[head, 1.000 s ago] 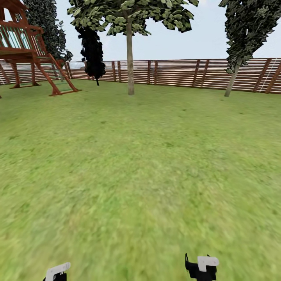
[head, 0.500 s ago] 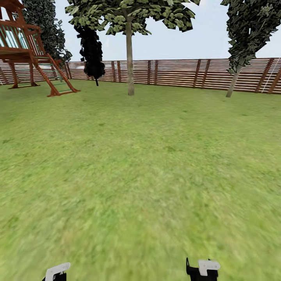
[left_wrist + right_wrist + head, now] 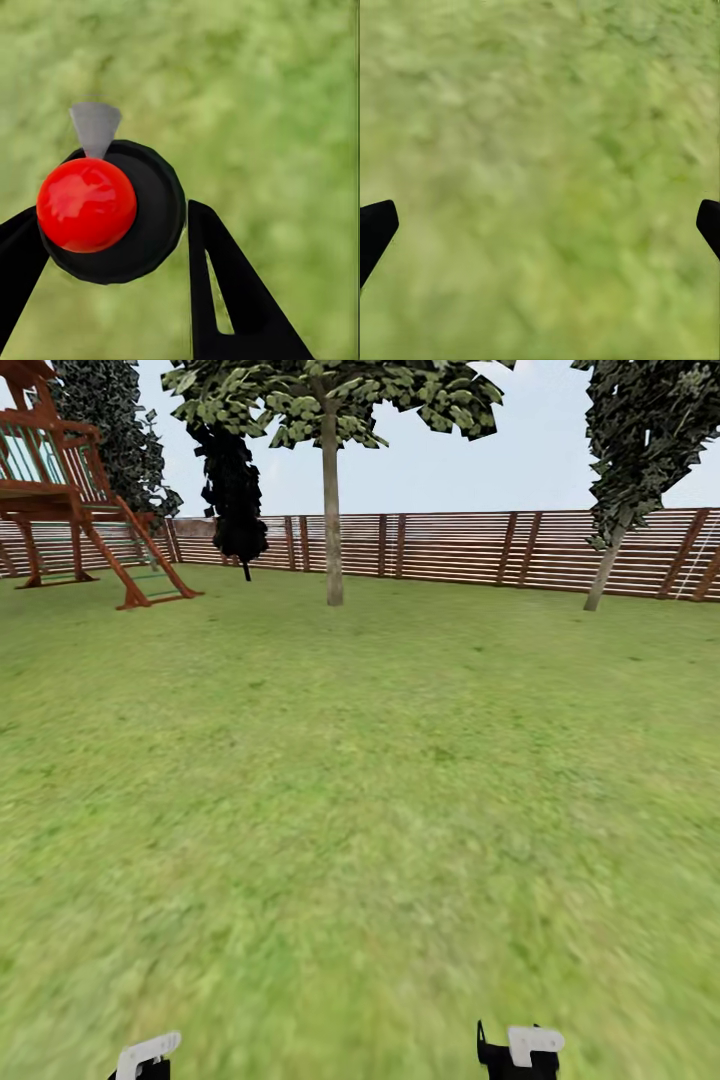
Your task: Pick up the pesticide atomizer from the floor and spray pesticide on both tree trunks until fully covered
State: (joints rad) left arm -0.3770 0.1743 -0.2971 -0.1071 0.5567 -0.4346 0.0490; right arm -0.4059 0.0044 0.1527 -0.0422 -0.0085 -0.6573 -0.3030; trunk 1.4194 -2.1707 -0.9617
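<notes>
Left gripper [image 3: 112, 225]: two black fingers [image 3: 225, 292] pinching one pesticide atomizer [image 3: 142, 217], a round black body with one red ball and a grey nozzle tip, seen over blurred grass. Right gripper [image 3: 540, 232]: fingers spread wide, nothing between them, just grass below. In the head view both grippers sit low at the frame's bottom edge, left gripper [image 3: 148, 1056] and right gripper [image 3: 520, 1050], arms tucked close to the body, well apart from each other. Ahead lies the garden lawn [image 3: 360, 790]. Two trees: one tree trunk [image 3: 332, 510] straight ahead and upright, the second trunk [image 3: 605, 575] at far right and leaning. Both are well away, near the slat fence [image 3: 450, 545]. One black cone tree [image 3: 235, 490] stands left of the central trunk. One wooden play structure [image 3: 70, 490] far left.
</notes>
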